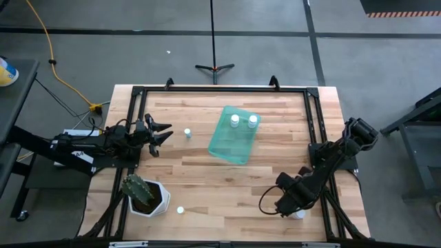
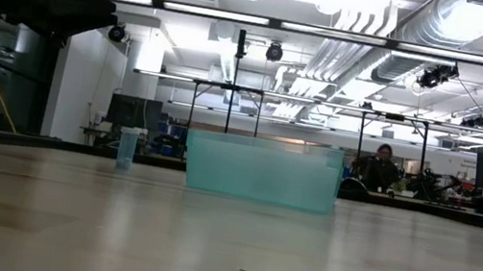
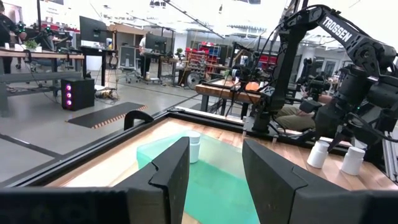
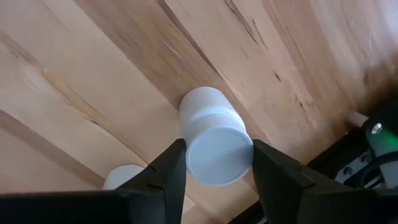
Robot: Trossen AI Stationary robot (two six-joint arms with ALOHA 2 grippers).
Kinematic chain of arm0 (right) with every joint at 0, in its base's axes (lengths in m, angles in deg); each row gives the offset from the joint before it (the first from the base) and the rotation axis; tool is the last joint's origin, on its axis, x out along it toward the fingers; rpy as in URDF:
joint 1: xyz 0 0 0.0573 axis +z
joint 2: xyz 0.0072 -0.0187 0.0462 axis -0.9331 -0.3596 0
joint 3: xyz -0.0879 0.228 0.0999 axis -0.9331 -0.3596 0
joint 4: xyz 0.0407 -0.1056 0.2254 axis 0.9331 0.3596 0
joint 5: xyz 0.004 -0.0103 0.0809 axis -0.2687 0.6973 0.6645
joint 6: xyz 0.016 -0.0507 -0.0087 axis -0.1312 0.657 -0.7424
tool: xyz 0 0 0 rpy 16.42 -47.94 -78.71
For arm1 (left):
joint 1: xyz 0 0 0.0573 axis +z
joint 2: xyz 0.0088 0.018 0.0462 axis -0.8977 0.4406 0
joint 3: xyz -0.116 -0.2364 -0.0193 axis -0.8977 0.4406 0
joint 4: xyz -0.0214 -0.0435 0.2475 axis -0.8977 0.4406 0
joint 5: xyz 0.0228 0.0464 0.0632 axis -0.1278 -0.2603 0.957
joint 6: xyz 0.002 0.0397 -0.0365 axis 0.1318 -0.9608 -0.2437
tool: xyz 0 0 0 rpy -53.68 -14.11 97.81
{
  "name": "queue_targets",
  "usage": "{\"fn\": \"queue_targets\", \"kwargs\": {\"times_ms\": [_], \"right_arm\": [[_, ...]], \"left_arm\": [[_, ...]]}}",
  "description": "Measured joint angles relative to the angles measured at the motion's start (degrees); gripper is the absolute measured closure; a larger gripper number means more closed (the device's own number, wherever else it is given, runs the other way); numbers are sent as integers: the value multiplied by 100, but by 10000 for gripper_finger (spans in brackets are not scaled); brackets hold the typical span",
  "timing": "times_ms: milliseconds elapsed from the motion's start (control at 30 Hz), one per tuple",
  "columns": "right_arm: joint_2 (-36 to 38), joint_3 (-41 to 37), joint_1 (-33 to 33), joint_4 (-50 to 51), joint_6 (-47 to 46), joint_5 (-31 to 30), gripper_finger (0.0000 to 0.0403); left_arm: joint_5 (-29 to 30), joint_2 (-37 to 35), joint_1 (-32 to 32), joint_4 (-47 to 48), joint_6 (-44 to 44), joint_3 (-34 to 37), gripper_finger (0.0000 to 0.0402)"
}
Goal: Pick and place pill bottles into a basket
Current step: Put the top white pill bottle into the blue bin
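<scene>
The teal basket (image 1: 231, 141) lies mid-table and holds two white pill bottles (image 1: 235, 120) (image 1: 253, 120) at its far end. Another pill bottle (image 1: 187, 133) stands left of the basket, and one (image 1: 180, 210) stands near the front edge. My right gripper (image 4: 219, 168) points down at the table's front right, shut on a pill bottle (image 4: 214, 140); a second bottle (image 4: 124, 177) stands close beside it. My left gripper (image 3: 214, 180) waits open at the table's left edge, facing the basket (image 3: 214, 165). My right gripper pinches the bottle's white cap (image 4: 217, 155) between its two fingers, one on each side of the cap. The fingers come from above, pointing down. The bottle stands upright with its base on the wood.
A white hexagonal pot with a cactus (image 1: 145, 195) stands at the front left. A black frame (image 1: 220, 89) runs round the table. The right arm (image 1: 337, 155) reaches in from the right edge. Bare wood lies between the basket and the front edge.
</scene>
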Motion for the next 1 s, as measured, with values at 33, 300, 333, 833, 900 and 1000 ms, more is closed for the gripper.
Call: {"fn": "queue_targets", "kwargs": {"times_ms": [33, 300, 333, 833, 900, 1000], "right_arm": [[0, 0, 0, -7, 73, -85, 256], [0, 0, -158, -42, 274, -505, 254], [0, 0, -201, -42, 323, -510, 257], [268, -2, -1046, -104, 2254, -1405, 259], [392, -2, -1189, -106, 2534, -1600, 255], [597, -2, -1472, -141, 2964, -1733, 252]], "left_arm": [[0, -1, 0, 0, 0, 1, 218], [0, 0, 0, 0, 0, 0, 218], [0, 0, 0, 0, 0, 0, 218], [0, -2, 0, 0, 0, 0, 218], [0, 0, 0, 0, 0, 0, 218], [0, -2, 0, 0, 0, 0, 218]]}}
